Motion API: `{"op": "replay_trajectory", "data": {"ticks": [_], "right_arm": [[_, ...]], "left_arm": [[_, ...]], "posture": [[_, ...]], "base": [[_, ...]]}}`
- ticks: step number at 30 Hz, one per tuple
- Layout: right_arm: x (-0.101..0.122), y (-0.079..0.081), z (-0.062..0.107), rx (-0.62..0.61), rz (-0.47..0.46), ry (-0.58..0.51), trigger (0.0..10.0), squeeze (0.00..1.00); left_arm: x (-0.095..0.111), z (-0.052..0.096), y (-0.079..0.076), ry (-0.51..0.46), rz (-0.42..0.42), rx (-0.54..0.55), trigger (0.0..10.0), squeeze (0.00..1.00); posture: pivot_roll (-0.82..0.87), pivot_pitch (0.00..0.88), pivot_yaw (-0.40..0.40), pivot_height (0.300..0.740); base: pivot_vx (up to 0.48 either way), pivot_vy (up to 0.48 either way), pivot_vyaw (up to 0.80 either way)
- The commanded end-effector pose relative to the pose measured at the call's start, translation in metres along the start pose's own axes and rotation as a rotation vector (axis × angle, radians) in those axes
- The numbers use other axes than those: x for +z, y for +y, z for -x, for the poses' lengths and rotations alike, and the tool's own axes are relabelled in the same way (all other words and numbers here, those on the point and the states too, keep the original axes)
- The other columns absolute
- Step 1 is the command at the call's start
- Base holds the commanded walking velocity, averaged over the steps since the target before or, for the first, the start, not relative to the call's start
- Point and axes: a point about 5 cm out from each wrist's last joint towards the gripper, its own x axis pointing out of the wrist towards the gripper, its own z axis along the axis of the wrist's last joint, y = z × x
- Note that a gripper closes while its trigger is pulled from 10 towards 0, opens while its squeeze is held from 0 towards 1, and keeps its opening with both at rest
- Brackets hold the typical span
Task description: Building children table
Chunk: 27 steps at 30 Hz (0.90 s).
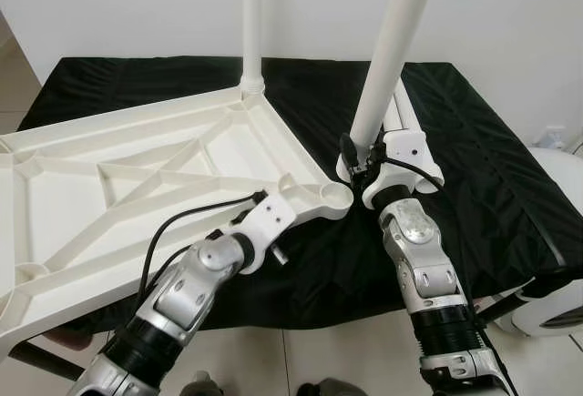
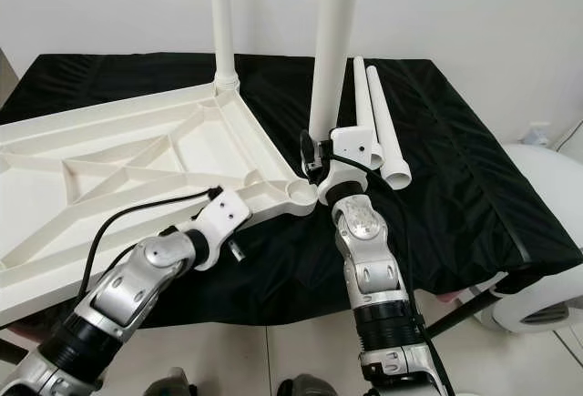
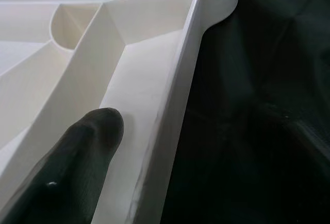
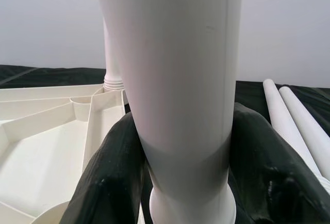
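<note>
Inverted white tabletop on black cloth, one leg standing upright in its far corner socket. Right gripper clamped around a second upright leg just beside the near corner socket; its wrist view shows both fingers pressing the tube. Left gripper at the tabletop's near rim; one finger lies inside the rim, grip state indeterminate. The right eye view reveals two spare legs lying beyond.

The upturned tabletop and the table legs look like smooth, faintly glossy white plastic. A matt black cloth, creased, covers the work surface. The arms are brushed silver metal; the fingers look matt black, rubbery.
</note>
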Motion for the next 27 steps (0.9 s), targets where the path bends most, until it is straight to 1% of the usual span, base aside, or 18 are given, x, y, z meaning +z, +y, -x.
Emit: {"op": "replay_trajectory", "data": {"ticks": [1,2,5,6,7,8,9,11,12,15,16,18,19,21,22,24,25,27], "right_arm": [[0.002,-0.002,-0.001,-0.008,0.001,-0.014,10.0,0.0],[0.002,-0.001,-0.001,-0.008,0.001,-0.013,10.0,0.0],[0.002,-0.001,-0.001,-0.008,0.0,-0.013,10.0,0.0],[0.002,-0.001,-0.001,-0.006,0.0,-0.013,10.0,0.0],[0.002,0.0,-0.001,-0.004,0.0,-0.013,10.0,0.0],[0.002,0.0,-0.001,-0.004,0.0,-0.013,10.0,0.0],[0.002,0.0,-0.001,-0.003,0.0,-0.013,10.0,0.0],[0.002,0.0,-0.001,-0.003,0.0,-0.014,10.0,0.0],[0.002,0.001,-0.001,-0.003,0.0,-0.014,10.0,0.0],[0.002,0.001,-0.001,-0.003,0.0,-0.013,10.0,0.0],[0.001,0.0,0.0,-0.004,0.001,-0.012,10.0,0.0],[0.001,0.0,0.0,-0.003,0.003,-0.011,10.0,0.0],[0.001,0.0,0.0,-0.003,0.003,-0.01,10.0,0.0],[0.001,0.0,0.0,-0.003,0.003,-0.01,10.0,0.0],[0.001,0.0,0.0,-0.002,0.003,-0.01,10.0,0.0],[0.001,0.0,0.001,0.0,0.001,-0.009,10.0,0.0],[0.001,0.001,0.001,0.006,-0.001,-0.009,10.0,0.0],[0.001,0.001,0.001,0.006,-0.001,-0.009,10.0,0.0]], "left_arm": [[-0.007,0.002,-0.01,0.036,0.014,-0.148,10.0,0.0],[-0.008,0.001,-0.01,0.041,0.022,-0.148,9.3,0.0],[-0.008,0.001,-0.01,0.043,0.027,-0.147,9.3,0.0],[-0.007,0.0,-0.009,0.04,0.042,-0.143,4.1,0.0],[-0.006,-0.001,-0.008,0.038,0.048,-0.139,3.2,0.0],[-0.006,-0.001,-0.008,0.038,0.048,-0.139,3.2,0.0],[-0.005,-0.002,-0.008,0.029,0.052,-0.139,0.0,0.0],[-0.004,-0.003,-0.006,0.027,0.05,-0.133,0.0,0.0],[-0.004,-0.003,-0.005,0.028,0.053,-0.126,3.3,0.0],[-0.004,-0.003,-0.004,0.032,0.055,-0.12,3.3,0.0],[-0.005,-0.003,-0.002,0.04,0.052,-0.111,10.0,0.0],[-0.006,-0.003,0.002,0.051,0.049,-0.099,10.0,0.0],[-0.006,-0.003,0.003,0.046,0.052,-0.099,4.0,0.0],[-0.006,-0.003,0.003,0.046,0.052,-0.099,4.0,0.0],[-0.005,-0.002,0.004,0.038,0.055,-0.099,0.0,0.0],[-0.004,-0.001,0.005,0.033,0.053,-0.104,0.0,0.0],[-0.004,-0.001,0.006,0.039,0.052,-0.098,10.0,0.0],[-0.004,-0.001,0.006,0.039,0.052,-0.098,10.0,0.0]], "posture": [[0.05,0.0,-0.043,0.74],[0.05,0.0,-0.044,0.74],[0.05,0.0,-0.044,0.74],[0.05,0.0,-0.043,0.74],[0.05,0.0,-0.043,0.74],[0.05,0.0,-0.043,0.74],[0.04,0.0,-0.042,0.74],[0.04,0.0,-0.042,0.74],[0.04,0.0,-0.039,0.74],[0.04,0.0,-0.039,0.74],[0.04,0.0,-0.039,0.74],[0.04,0.0,-0.038,0.74],[0.04,0.0,-0.039,0.74],[0.04,0.0,-0.039,0.74],[0.04,0.0,-0.039,0.74],[0.04,0.0,-0.041,0.74],[0.04,0.0,-0.042,0.74],[0.04,0.0,-0.042,0.74]], "base": [[0.0,0.0,0.0],[0.0,0.0,0.0],[0.0,0.0,0.0],[0.0,0.0,0.0],[0.0,0.0,0.0],[0.0,0.0,0.0],[0.0,0.0,0.0],[0.0,0.0,0.0],[0.0,0.0,0.0],[0.0,0.0,0.0],[0.0,0.0,0.0],[0.0,0.0,0.0],[0.0,0.0,0.0],[0.0,0.0,0.0],[0.0,0.0,0.0],[0.0,0.0,0.0],[0.0,0.0,0.0],[0.0,0.0,0.0]]}}
